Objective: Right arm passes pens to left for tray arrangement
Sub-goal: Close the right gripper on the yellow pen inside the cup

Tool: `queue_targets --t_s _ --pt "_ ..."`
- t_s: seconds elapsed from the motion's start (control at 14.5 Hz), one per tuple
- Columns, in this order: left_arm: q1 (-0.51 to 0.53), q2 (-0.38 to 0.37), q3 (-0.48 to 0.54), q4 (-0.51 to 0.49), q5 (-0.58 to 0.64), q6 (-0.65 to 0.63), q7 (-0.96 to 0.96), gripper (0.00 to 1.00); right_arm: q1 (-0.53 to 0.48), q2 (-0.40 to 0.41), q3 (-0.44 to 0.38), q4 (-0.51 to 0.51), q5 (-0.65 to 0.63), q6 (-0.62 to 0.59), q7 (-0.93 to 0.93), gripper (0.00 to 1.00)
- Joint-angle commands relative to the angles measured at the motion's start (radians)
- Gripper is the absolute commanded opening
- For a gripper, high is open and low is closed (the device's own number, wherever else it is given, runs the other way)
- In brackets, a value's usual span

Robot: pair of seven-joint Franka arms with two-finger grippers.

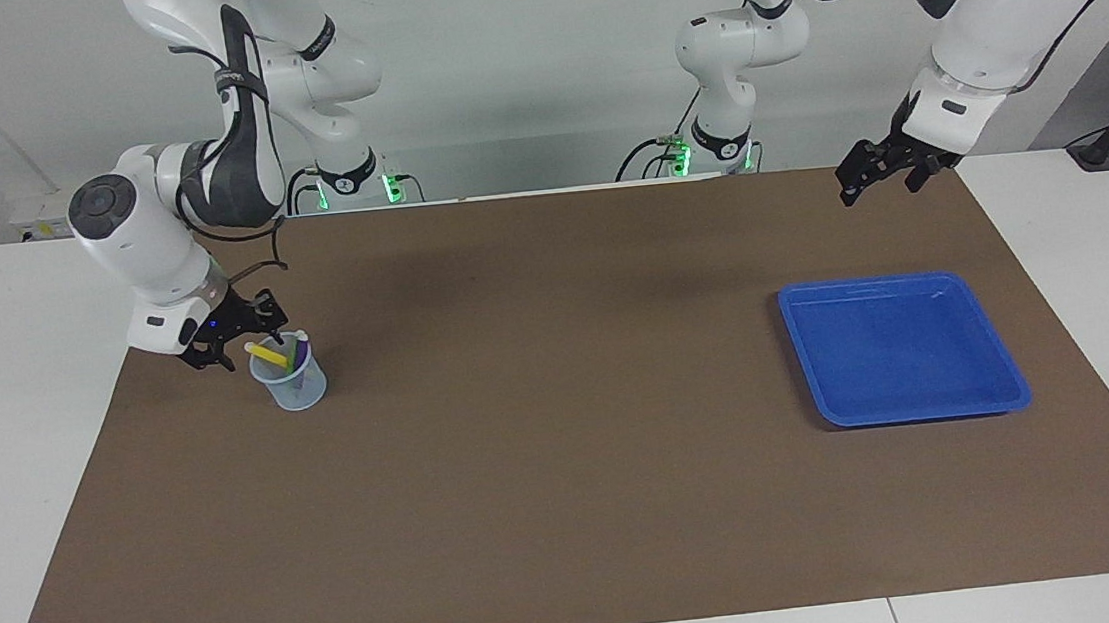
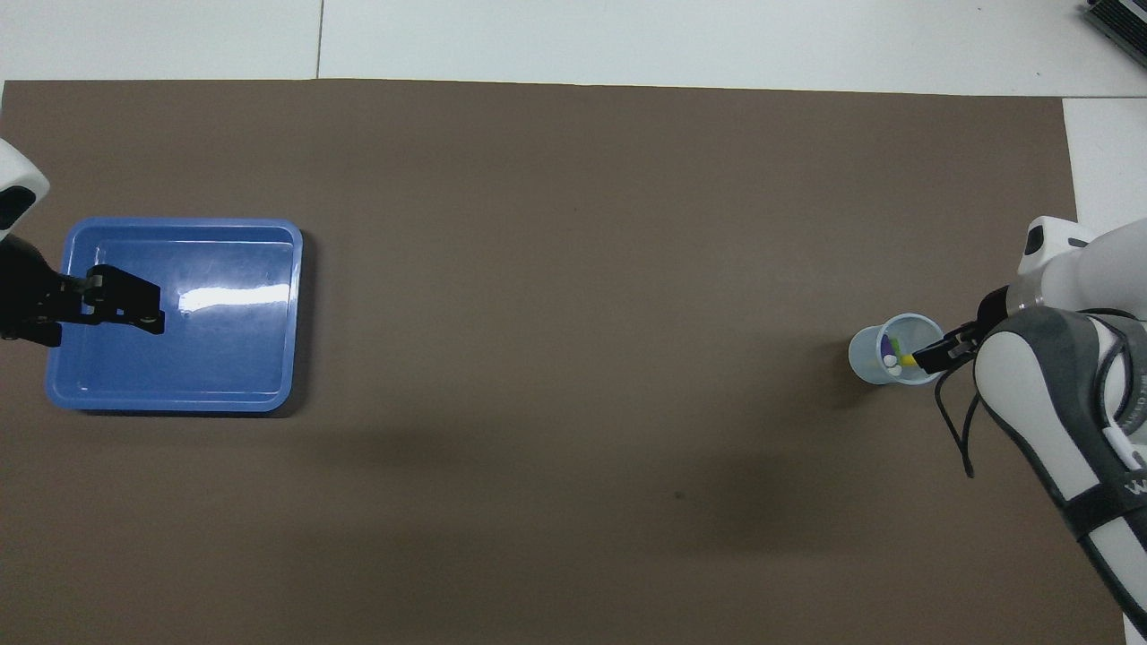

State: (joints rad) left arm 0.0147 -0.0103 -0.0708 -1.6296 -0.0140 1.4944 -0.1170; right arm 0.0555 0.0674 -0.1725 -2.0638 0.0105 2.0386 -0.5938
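- Two arms at this desk [image 1: 12,419], with a big brown mat [image 1: 568,471] covering most of it. Going from the right arm's end across to the left arm's end.
- The right arm's gripper [image 1: 234,342] is down low at the rim of a small pale-blue cup [image 1: 292,390], on the side toward that arm's end of the desk. From overhead, its black tip [image 2: 932,356] overlaps the cup's rim.
- Its jaws are released, and they haven't got hold of a pen.
- The pens are in the cup, which stands upright on the mat. The yellow pen [image 1: 267,355] leans toward the gripper, with its pale tip sticking out over the rim. The purple pen [image 1: 300,351] stands beside it. There's a third pale tip in there, but I can't make out its colour.
- The middle of the mat is plain brown.
- The bright-blue tray [image 1: 925,413] lies flat on the mat toward the left arm's end, well apart from the cup. No pens in it.
- The left gripper [image 1: 877,185] is waiting up in the air. From overhead it hangs over the tray's edge [image 2: 179,405] at that arm's end, touching nothing. Its jaws are released, holding nothing.
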Motion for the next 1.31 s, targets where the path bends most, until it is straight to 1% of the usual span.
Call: queue_targets --t_s 0.0,0.14,0.28,0.34,0.41,0.48,0.55,0.69,0.89,1.1,1.24 --pt "-0.009 -0.019 0.011 -0.016 0.0 -0.014 0.0 1.0 -0.008 -0.003 0.004 -0.012 -0.015 -0.012 -0.021 0.82" --pt "-0.012 -0.019 0.011 -0.016 0.0 -0.014 0.0 1.0 -0.006 -0.005 0.004 -0.013 -0.015 -0.012 -0.023 0.82" --pt "-0.009 -0.023 0.011 -0.021 0.0 -0.016 -0.001 1.0 -0.006 -0.005 0.004 -0.013 -0.015 -0.012 -0.026 0.76" --pt "-0.009 -0.025 0.011 -0.021 0.0 -0.016 -0.003 1.0 -0.006 -0.003 0.004 -0.016 -0.017 -0.012 -0.026 0.71" --pt "-0.009 -0.027 0.011 -0.024 0.0 -0.017 -0.003 1.0 -0.006 -0.003 0.004 -0.018 -0.017 -0.012 -0.027 0.62" --pt "-0.009 -0.028 0.011 -0.032 0.0 -0.017 -0.001 1.0 -0.006 -0.003 0.004 -0.016 -0.015 -0.012 -0.026 0.57" --pt "-0.009 -0.031 0.011 -0.033 0.0 -0.016 -0.001 1.0 -0.006 -0.002 0.004 -0.016 -0.015 -0.014 -0.021 0.55" --pt "-0.007 -0.031 0.011 -0.036 0.0 -0.017 -0.007 1.0 -0.009 -0.001 0.004 -0.013 -0.015 -0.024 -0.018 0.51" --pt "-0.005 -0.033 0.013 -0.038 0.0 -0.017 -0.016 1.0 -0.013 0.0 0.004 -0.009 -0.015 -0.028 -0.018 0.5" --pt "-0.007 -0.033 0.013 -0.038 0.0 -0.014 -0.038 1.0 -0.014 0.0 0.004 -0.004 -0.015 -0.054 -0.02 0.4" --pt "-0.005 -0.033 0.013 -0.039 0.0 -0.017 -0.042 1.0 -0.014 0.0 0.004 -0.004 -0.017 -0.054 -0.02 0.29"
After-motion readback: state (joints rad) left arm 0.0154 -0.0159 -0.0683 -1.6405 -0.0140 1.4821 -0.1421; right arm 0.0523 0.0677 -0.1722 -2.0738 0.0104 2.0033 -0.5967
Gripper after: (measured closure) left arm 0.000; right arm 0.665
